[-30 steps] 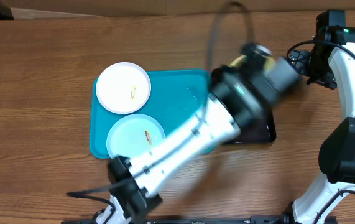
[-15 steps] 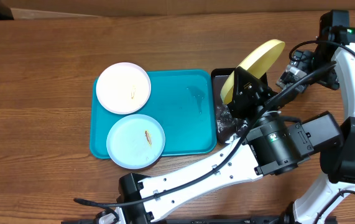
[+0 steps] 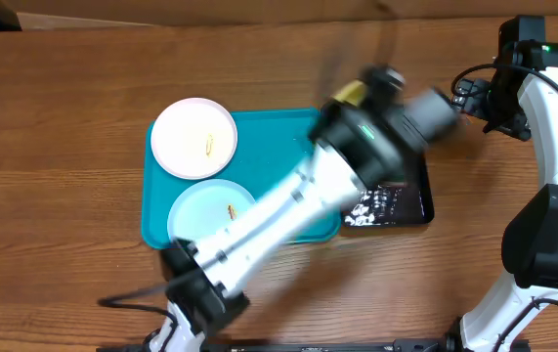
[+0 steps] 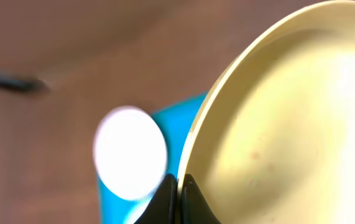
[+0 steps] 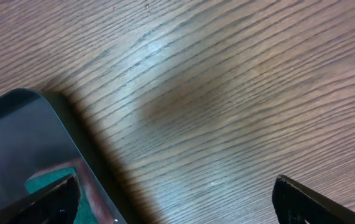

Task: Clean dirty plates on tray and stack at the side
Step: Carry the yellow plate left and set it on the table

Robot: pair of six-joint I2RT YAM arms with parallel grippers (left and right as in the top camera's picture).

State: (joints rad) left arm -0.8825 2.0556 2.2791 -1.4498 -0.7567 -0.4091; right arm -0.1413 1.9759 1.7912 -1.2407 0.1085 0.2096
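Observation:
My left gripper (image 4: 178, 186) is shut on the rim of the yellow plate (image 4: 289, 112) and holds it tilted in the air. In the overhead view the left arm is a blur across the turquoise tray (image 3: 279, 132), with a bit of the yellow plate (image 3: 349, 94) showing at its far end. The white plate (image 3: 193, 138) with a small smear lies on the tray's far left corner. The pale blue plate (image 3: 203, 210), also smeared, lies at the tray's near left, partly hidden by the arm. My right gripper (image 5: 178, 199) is open and empty over bare wood.
A glossy black tray (image 3: 401, 205) sits just right of the turquoise tray, with wet speckles in it; its corner shows in the right wrist view (image 5: 15, 137). The right arm (image 3: 542, 108) stands at the far right. A cardboard edge runs along the table's back.
Half a second ago the left arm held the yellow plate tilted over the black tray; it has now swung back left over the turquoise tray's right end, in blur. The right arm is unmoved.

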